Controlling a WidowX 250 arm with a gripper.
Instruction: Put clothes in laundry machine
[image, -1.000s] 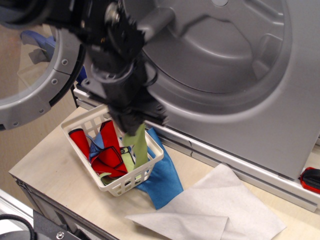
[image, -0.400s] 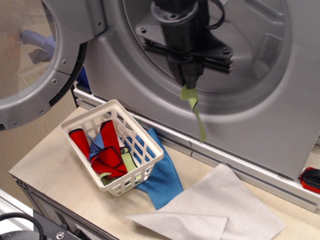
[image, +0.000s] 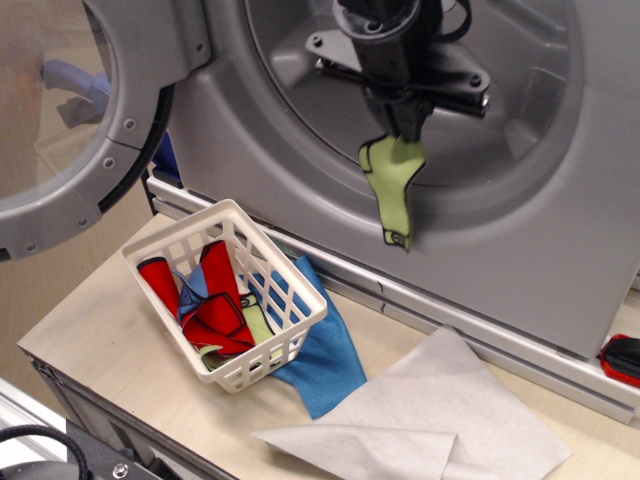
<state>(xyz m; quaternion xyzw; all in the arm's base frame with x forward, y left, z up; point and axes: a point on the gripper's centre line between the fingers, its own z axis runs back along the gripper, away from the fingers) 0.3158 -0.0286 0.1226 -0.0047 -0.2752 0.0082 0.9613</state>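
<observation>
Sock-shaped green felt piece (image: 393, 190) — black-edged, limp — hangs from the gripper (image: 408, 128), clamped on its top, before the laundry machine's (image: 560, 230) ribbed grey drum; white lattice basket (image: 285, 345) at 8 o'clock.

The pale table (image: 120, 345) carries a white basket (image: 228, 290), blue cloth (image: 325, 360) and grey cloth (image: 430, 420).

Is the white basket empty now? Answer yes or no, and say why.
No. The white basket still holds red pieces and other cloth, while the gripper holds one green sock-shaped piece at the drum opening.
</observation>
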